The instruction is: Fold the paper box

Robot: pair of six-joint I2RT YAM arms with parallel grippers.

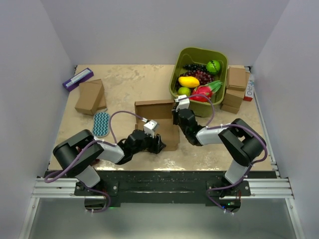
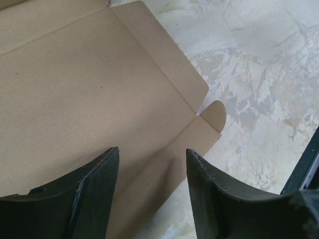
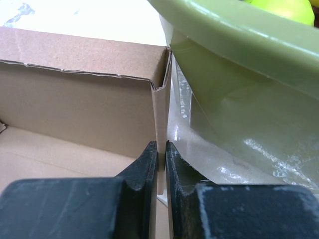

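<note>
Box: the plain brown corrugated cardboard paper box [image 1: 154, 109] sits in the middle of the table, just left of the bin and partly formed. Its far wall stands upright and its base panel lies flat toward the arms.
Right arm: the black two-finger right gripper [image 3: 161, 147] is clamped on the box's upright right side wall, one finger inside and one outside, close to the corner with the far wall.
Left arm: the black left gripper [image 2: 152, 154] hangs over the near part of the flat panel. Its fingers are spread with nothing between them, and a side flap and a rounded tab lie flat just beyond.
Bin: the olive-green plastic bin [image 1: 174, 79] stands just beside the box's right wall and holds a yellow mango [image 1: 188, 81], dark grapes [image 1: 199, 74] and other fruit.
Surface: beige marbled table [image 1: 129, 82].
Elsewhere: smaller brown cardboard boxes [image 1: 89, 96] lie at far left, and a stack of brown boxes [image 1: 236, 89] stands right of the bin.
</note>
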